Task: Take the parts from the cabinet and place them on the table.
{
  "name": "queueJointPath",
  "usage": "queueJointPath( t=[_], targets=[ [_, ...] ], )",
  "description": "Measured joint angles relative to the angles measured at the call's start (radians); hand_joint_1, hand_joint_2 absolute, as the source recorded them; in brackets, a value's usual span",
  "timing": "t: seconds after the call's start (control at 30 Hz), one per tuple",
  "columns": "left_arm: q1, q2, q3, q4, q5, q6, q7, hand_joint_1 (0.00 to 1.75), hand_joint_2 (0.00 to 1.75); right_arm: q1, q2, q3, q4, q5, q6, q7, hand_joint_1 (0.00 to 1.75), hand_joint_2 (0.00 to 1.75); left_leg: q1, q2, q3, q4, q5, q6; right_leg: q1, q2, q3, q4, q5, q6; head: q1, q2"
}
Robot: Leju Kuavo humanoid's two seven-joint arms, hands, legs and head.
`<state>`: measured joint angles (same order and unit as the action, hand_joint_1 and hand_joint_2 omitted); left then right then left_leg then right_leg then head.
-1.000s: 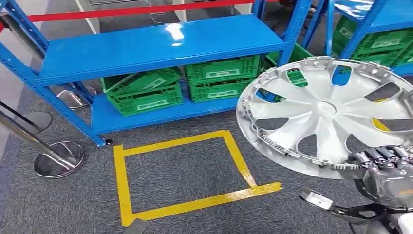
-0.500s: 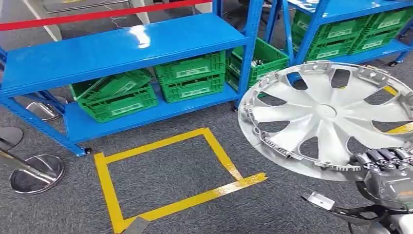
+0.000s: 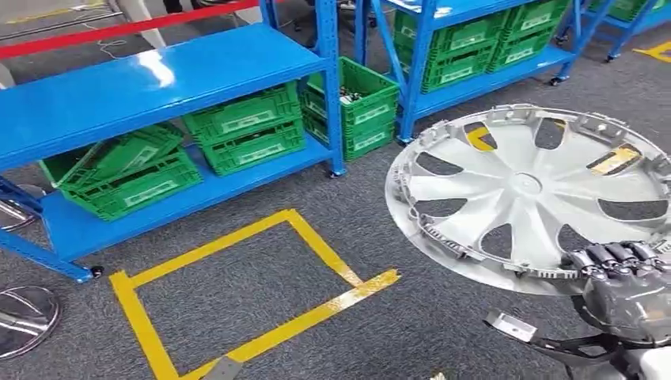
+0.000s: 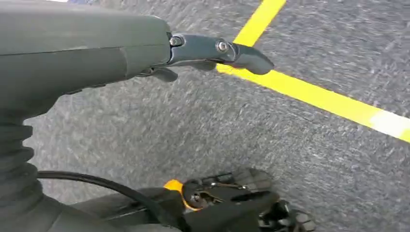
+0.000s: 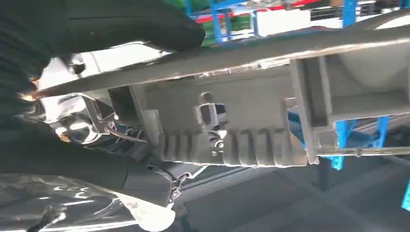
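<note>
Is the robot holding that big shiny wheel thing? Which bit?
Yes. Its right hand grips the silver wheel cover by its near rim. The left hand holds nothing.

Yellow tape square on grey carpet; green crates on the blue rack's lower shelf; red barrier band behind; chrome stanchion base beside.

The right hand is a grey metallic palm topped by a row of dark segmented fingers, with a black curved bracket and a small silver plate beneath it. The left hand has a smooth grey cover, a ribbed bellows section at the wrist and a dark blue-grey finger fixed with silver screws. A black cable and an orange fitting run beside it
</note>
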<state>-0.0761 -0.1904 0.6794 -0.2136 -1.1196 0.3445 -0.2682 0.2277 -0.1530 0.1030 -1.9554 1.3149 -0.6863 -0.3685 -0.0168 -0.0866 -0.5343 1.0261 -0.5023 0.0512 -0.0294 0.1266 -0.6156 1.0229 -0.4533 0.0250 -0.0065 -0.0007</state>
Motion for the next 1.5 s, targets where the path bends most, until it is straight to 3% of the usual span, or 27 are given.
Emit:
queueJointPath(
  t=[0.07, 0.13, 0.2, 0.27, 0.3, 0.37, 0.4, 0.43, 0.47, 0.57, 0.67, 0.73, 0.77, 0.8, 0.87, 0.9, 0.93, 1.07, 1.1, 1.13, 1.17, 1.27, 1.33, 1.37, 1.4, 1.43, 1.5],
  targets=[
    [-0.001, 0.000, 0.000, 0.000, 0.003, 0.000, -0.002, 0.00, 1.75, 0.008, 0.000, 0.006, -0.002, 0.007, 0.000, 0.008, 1.75, 1.75, 0.004, 0.028, 0.012, -0.041, 0.007, 0.001, 0.003, 0.017, -0.005, -0.009, 0.009, 0.015, 0.002, 0.000],
    [-0.002, 0.002, 0.001, 0.000, 0.003, -0.001, -0.004, 0.00, 1.75, 0.009, 0.000, 0.009, -0.002, 0.010, 0.000, 0.013, 1.75, 1.75, 0.007, 0.053, 0.020, -0.064, 0.023, -0.002, 0.008, -0.087, -0.040, 0.044, -0.035, 0.012, 0.007, 0.000],
    [0.004, 0.003, 0.001, 0.000, 0.005, -0.002, -0.005, 0.00, 1.75, 0.003, 0.000, 0.017, -0.002, 0.013, 0.000, 0.019, 1.75, 1.75, 0.005, 0.086, 0.017, -0.063, 0.024, 0.000, 0.006, -0.117, -0.105, 0.193, -0.109, 0.023, 0.006, 0.000],
    [0.007, 0.004, 0.001, 0.000, 0.008, -0.002, -0.008, 0.00, 1.75, 0.005, 0.000, 0.024, -0.002, 0.015, 0.000, 0.030, 1.75, 1.75, 0.006, 0.118, 0.015, -0.061, 0.023, -0.001, 0.002, -0.121, -0.136, 0.277, -0.132, 0.033, 0.008, 0.000],
    [0.007, 0.004, 0.001, 0.000, 0.009, -0.002, -0.008, 0.00, 1.75, 0.005, 0.000, 0.027, -0.002, 0.016, 0.000, 0.035, 1.75, 1.75, 0.007, 0.131, 0.015, -0.060, 0.022, -0.002, -0.001, -0.125, -0.117, 0.252, -0.112, 0.037, 0.007, 0.000],
    [0.006, 0.004, 0.001, 0.000, 0.009, -0.002, -0.009, 0.00, 1.75, 0.007, 0.000, 0.030, -0.002, 0.016, 0.000, 0.040, 1.75, 1.75, 0.010, 0.155, 0.014, -0.052, 0.016, -0.011, -0.007, -0.145, -0.024, 0.100, -0.042, 0.044, 0.007, 0.000],
    [0.006, 0.005, 0.001, 0.000, 0.009, -0.002, -0.009, 0.00, 1.75, 0.005, 0.000, 0.032, -0.002, 0.016, 0.000, 0.043, 1.75, 1.75, 0.008, 0.166, 0.014, -0.039, 0.008, -0.023, -0.007, -0.191, 0.032, 0.002, -0.029, 0.051, 0.008, 0.000],
    [0.006, 0.012, 0.001, 0.000, 0.009, -0.002, -0.009, 0.00, 1.75, 0.001, 0.000, 0.035, -0.002, 0.016, 0.000, 0.044, 1.75, 1.75, -0.002, 0.173, 0.008, -0.032, 0.000, -0.031, 0.002, -0.215, 0.040, -0.001, -0.047, 0.039, 0.013, 0.000],
    [0.006, 0.010, 0.001, 0.000, 0.009, -0.002, -0.009, 0.00, 1.75, 0.001, 0.000, 0.037, -0.004, 0.015, -0.001, 0.045, 1.75, 1.75, -0.002, 0.182, 0.008, -0.024, -0.003, -0.034, 0.000, -0.193, 0.040, 0.000, -0.038, 0.021, 0.007, 0.000],
    [0.002, 0.012, 0.002, 0.000, 0.014, -0.005, -0.009, 0.00, 1.75, 0.004, 0.000, 0.045, -0.004, 0.015, -0.001, 0.048, 1.75, 1.75, 0.003, 0.206, 0.013, -0.023, -0.002, -0.041, 0.003, -0.163, 0.031, 0.003, -0.034, 0.003, 0.004, 0.000],
    [0.003, 0.013, 0.002, 0.000, 0.014, -0.007, -0.009, 0.00, 1.75, -0.002, 0.000, 0.053, -0.004, 0.015, -0.001, 0.050, 1.75, 1.75, 0.014, 0.106, -0.032, 0.096, -0.098, -0.053, 0.001, -0.135, 0.024, 0.000, -0.025, -0.016, 0.000, 0.000],
    [0.006, 0.013, 0.002, 0.000, 0.009, -0.011, -0.005, 0.00, 1.75, 0.000, 0.000, 0.059, -0.004, 0.010, -0.001, 0.054, 1.75, 1.75, 0.014, 0.097, -0.106, 0.266, -0.172, -0.051, 0.008, -0.110, 0.018, 0.000, -0.022, -0.021, 0.000, 0.000],
    [0.007, 0.013, 0.002, 0.000, 0.008, -0.013, -0.002, 0.00, 1.75, 0.001, 0.000, 0.060, -0.004, 0.008, -0.001, 0.055, 1.75, 1.75, 0.014, 0.096, -0.123, 0.304, -0.176, -0.048, 0.010, -0.097, 0.016, 0.001, -0.020, -0.023, 0.001, 0.000],
    [0.007, 0.013, 0.002, 0.000, 0.008, -0.014, -0.001, 0.00, 1.75, 0.001, 0.000, 0.061, -0.004, 0.008, -0.001, 0.057, 1.75, 1.75, 0.013, 0.095, -0.116, 0.291, -0.155, -0.042, 0.013, -0.083, 0.015, 0.001, -0.018, -0.024, 0.001, 0.000],
    [0.006, 0.013, 0.002, 0.000, 0.006, -0.014, 0.000, 0.00, 1.75, 0.001, 0.000, 0.062, -0.004, 0.008, -0.001, 0.059, 1.75, 1.75, 0.009, 0.079, -0.053, 0.151, -0.062, -0.027, 0.015, -0.053, 0.016, 0.001, -0.015, -0.024, 0.001, 0.000],
    [0.006, 0.013, 0.002, 0.000, 0.006, -0.014, 0.000, 0.00, 1.75, 0.001, 0.000, 0.063, -0.004, 0.008, -0.001, 0.059, 1.75, 1.75, 0.006, 0.044, -0.013, 0.059, -0.014, -0.017, 0.015, -0.040, 0.017, 0.001, -0.013, -0.023, 0.000, 0.000],
    [0.006, 0.019, 0.002, 0.000, 0.006, -0.014, 0.001, 0.00, 1.75, 0.000, 0.000, 0.064, -0.004, 0.007, -0.001, 0.059, 1.75, 1.75, 0.006, -0.014, 0.006, 0.013, -0.006, -0.008, 0.012, -0.032, 0.013, 0.000, -0.010, -0.020, 0.003, 0.000],
    [-0.002, 0.018, 0.002, 0.000, 0.000, -0.015, 0.002, 0.00, 1.75, 0.008, -0.001, 0.066, -0.005, 0.000, -0.001, 0.061, 1.75, 1.75, 0.000, 0.021, 0.008, -0.020, -0.005, -0.002, 0.003, 0.017, -0.012, -0.003, 0.011, 0.011, -0.005, 0.000],
    [-0.006, 0.015, 0.001, 0.000, -0.001, -0.015, 0.003, 0.00, 1.75, 0.010, -0.003, 0.066, -0.006, -0.004, -0.001, 0.061, 1.75, 1.75, 0.016, 0.040, 0.012, -0.045, 0.009, -0.005, 0.001, 0.007, -0.019, 0.003, 0.007, 0.011, -0.003, 0.000],
    [-0.008, 0.011, 0.001, 0.000, -0.002, -0.013, 0.003, 0.00, 1.75, 0.014, -0.006, 0.067, -0.006, -0.008, -0.001, 0.061, 1.75, 1.75, 0.010, 0.052, 0.015, -0.053, 0.015, -0.006, 0.008, -0.052, -0.042, 0.026, -0.014, 0.010, -0.004, 0.000],
    [-0.009, 0.010, 0.001, 0.000, -0.003, -0.013, 0.003, 0.00, 1.75, 0.012, -0.009, 0.069, -0.006, -0.010, -0.001, 0.060, 1.75, 1.75, 0.009, 0.065, 0.014, -0.055, 0.018, -0.002, 0.009, -0.089, -0.067, 0.082, -0.053, 0.014, 0.002, 0.000],
    [-0.003, 0.009, 0.001, 0.000, -0.004, -0.013, 0.008, 0.00, 1.75, 0.012, -0.010, 0.074, -0.006, -0.013, -0.001, 0.055, 1.75, 1.75, 0.007, 0.116, 0.011, -0.053, 0.018, -0.002, 0.006, -0.120, -0.147, 0.283, -0.136, 0.030, 0.007, 0.000],
    [-0.004, 0.007, 0.001, 0.000, -0.010, -0.013, 0.011, 0.00, 1.75, 0.020, -0.012, 0.074, -0.006, -0.012, -0.001, 0.053, 1.75, 1.75, 0.007, 0.142, 0.011, -0.053, 0.017, -0.004, 0.001, -0.128, -0.114, 0.244, -0.102, 0.038, 0.007, 0.000],
    [-0.004, 0.006, 0.001, 0.000, -0.011, -0.013, 0.012, 0.00, 1.75, 0.023, -0.012, 0.074, -0.006, -0.012, -0.001, 0.053, 1.75, 1.75, 0.009, 0.155, 0.011, -0.050, 0.014, -0.007, -0.002, -0.137, -0.064, 0.159, -0.063, 0.041, 0.008, 0.000],
    [-0.004, 0.005, 0.000, 0.000, -0.011, -0.013, 0.016, 0.00, 1.75, 0.024, -0.012, 0.074, -0.006, -0.011, -0.001, 0.053, 1.75, 1.75, 0.011, 0.166, 0.011, -0.045, 0.010, -0.013, -0.003, -0.160, -0.006, 0.065, -0.030, 0.044, 0.007, 0.000],
    [-0.004, 0.005, 0.000, 0.000, -0.011, -0.013, 0.017, 0.00, 1.75, 0.023, -0.012, 0.074, -0.006, -0.012, -0.001, 0.051, 1.75, 1.75, 0.009, 0.177, 0.011, -0.035, 0.004, -0.023, 0.002, -0.207, 0.028, -0.004, -0.041, 0.050, 0.008, 0.000],
    [-0.004, 0.006, 0.001, 0.000, -0.010, -0.011, 0.017, 0.00, 1.75, 0.027, -0.012, 0.073, -0.012, -0.017, -0.001, 0.046, 1.75, 1.75, 0.000, 0.189, 0.007, -0.023, -0.004, -0.032, 0.006, -0.185, 0.038, -0.004, -0.038, 0.016, 0.006, 0.000]
  ],
)
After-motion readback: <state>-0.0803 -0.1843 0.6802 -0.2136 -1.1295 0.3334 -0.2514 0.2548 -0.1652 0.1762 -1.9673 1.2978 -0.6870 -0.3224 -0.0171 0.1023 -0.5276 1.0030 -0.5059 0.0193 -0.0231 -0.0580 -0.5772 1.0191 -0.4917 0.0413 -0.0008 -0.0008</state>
